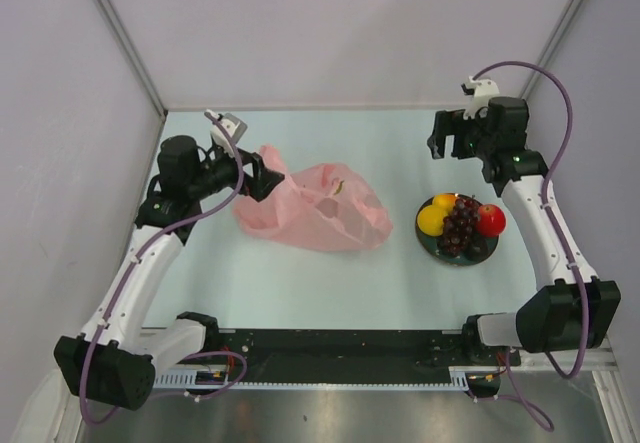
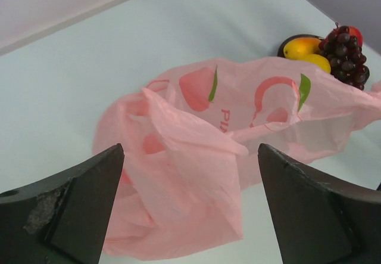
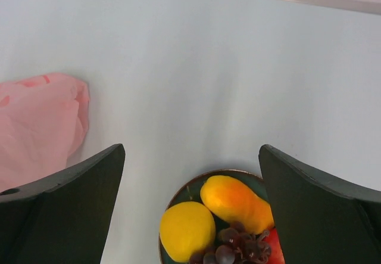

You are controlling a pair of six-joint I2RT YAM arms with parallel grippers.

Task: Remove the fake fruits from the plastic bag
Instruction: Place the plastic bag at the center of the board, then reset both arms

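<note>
Left claw (image 2: 190, 157), right claw (image 3: 190, 154) wide, empty

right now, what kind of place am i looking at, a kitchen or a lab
Probably a robot lab test cell, not a kitchen: left arm and right arm bolted to a pale table, plain walls closing it in, and staged props: a plastic bag and fake fruits on a plate.

plastic bag (image 2: 196, 157): pink, red and green print
grape bunch (image 1: 461, 225): dark purple
apple (image 1: 490, 220): red
lemon (image 3: 186, 230): yellow
mango (image 3: 238, 201): yellow-orange
plate (image 1: 470, 259): dark
</note>
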